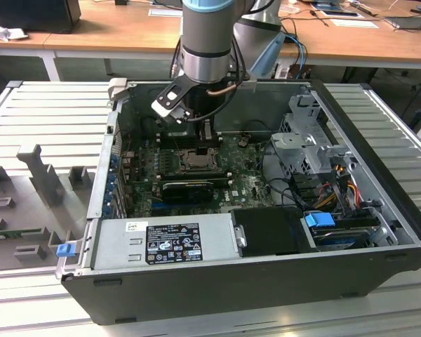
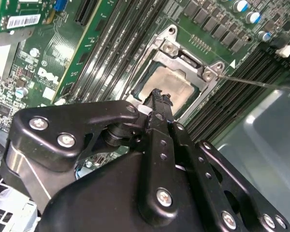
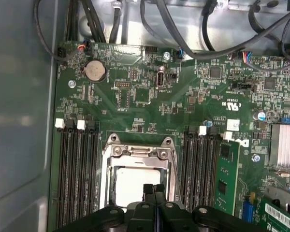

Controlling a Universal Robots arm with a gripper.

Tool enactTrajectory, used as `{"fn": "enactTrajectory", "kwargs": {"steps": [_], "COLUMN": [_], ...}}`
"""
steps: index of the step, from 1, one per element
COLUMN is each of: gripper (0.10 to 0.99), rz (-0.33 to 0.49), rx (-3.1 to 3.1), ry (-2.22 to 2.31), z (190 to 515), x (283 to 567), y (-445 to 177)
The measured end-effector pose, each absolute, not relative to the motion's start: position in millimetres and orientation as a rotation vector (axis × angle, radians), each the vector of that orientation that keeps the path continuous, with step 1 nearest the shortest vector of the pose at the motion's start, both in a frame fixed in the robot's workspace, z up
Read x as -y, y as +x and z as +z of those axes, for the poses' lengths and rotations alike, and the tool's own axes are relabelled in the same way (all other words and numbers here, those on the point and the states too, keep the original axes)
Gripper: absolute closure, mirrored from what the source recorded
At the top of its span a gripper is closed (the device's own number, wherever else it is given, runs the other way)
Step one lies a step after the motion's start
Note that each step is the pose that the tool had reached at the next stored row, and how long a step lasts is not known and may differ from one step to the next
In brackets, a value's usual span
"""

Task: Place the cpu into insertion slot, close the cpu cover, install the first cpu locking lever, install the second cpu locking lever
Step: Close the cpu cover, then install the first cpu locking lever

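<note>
The gripper [image 1: 203,137] hangs inside the open case [image 1: 379,210], in the upper middle of the exterior view, just above the slot [image 1: 196,163] on the green board [image 1: 245,186]. In both wrist views its fingers [image 3: 149,191] are pressed together with nothing between them, and their tips sit over one edge of the cpu [image 3: 133,180]. Whether they touch it is hard to judge from here, perhaps only just. The cpu lies flat in the slot, a pale silvery-grey square with a dull, slightly smudged top [image 2: 173,81]. The cover [image 3: 137,151] is down around it, a thin bright metal frame whose square opening leaves the chip's face bare, with screw heads at its corners. In the second wrist view a thin wire lever [image 2: 261,82] runs out from one corner of the cover across the black memory slots [image 2: 253,65], clear of the fingers.
</note>
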State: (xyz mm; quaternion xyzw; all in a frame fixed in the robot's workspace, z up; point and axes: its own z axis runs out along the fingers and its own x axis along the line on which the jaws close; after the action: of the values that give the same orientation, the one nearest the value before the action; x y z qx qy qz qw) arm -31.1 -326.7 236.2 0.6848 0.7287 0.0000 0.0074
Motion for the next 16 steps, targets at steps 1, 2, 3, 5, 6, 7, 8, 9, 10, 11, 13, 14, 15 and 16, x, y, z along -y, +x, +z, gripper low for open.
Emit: {"fn": "enactTrajectory", "kwargs": {"steps": [1,2,3,5,6,7,8,9,10,11,13,14,15,16], "gripper": [0.98,0.98,0.98,0.98,0.98,0.98,0.98,0.98,0.98,0.98,0.98,0.98,0.98,0.98], "rz": [0.0,0.0,0.0,0.0,0.0,0.0,0.0,0.0,0.0,0.0,0.0,0.0,0.0,0.0], "rx": [-2.278,-2.278,-2.279,-2.278,-2.278,-2.278,-2.279,-2.279,-2.279,-2.279,-2.279,-2.279,-2.279,-2.279], "ry": [2.141,2.141,2.141,2.141,2.141,2.141,2.141,2.141,2.141,2.14,2.14,2.14,2.141,2.141], "z": [236.2,236.2,236.2,236.2,236.2,236.2,236.3,237.0,237.5,238.7,242.4,243.5,244.5,245.5], "x": [326.7,326.7,326.7,326.7,326.7,326.7,326.8,326.8,326.8,326.7,326.7,326.7,326.7,326.8], "y": [-32.1,-33.5,-34.7,-36.7,-37.4,-37.8,-38.4,-38.4,-38.4,-38.5,-38.5,-38.5,-38.6,-38.6]}}
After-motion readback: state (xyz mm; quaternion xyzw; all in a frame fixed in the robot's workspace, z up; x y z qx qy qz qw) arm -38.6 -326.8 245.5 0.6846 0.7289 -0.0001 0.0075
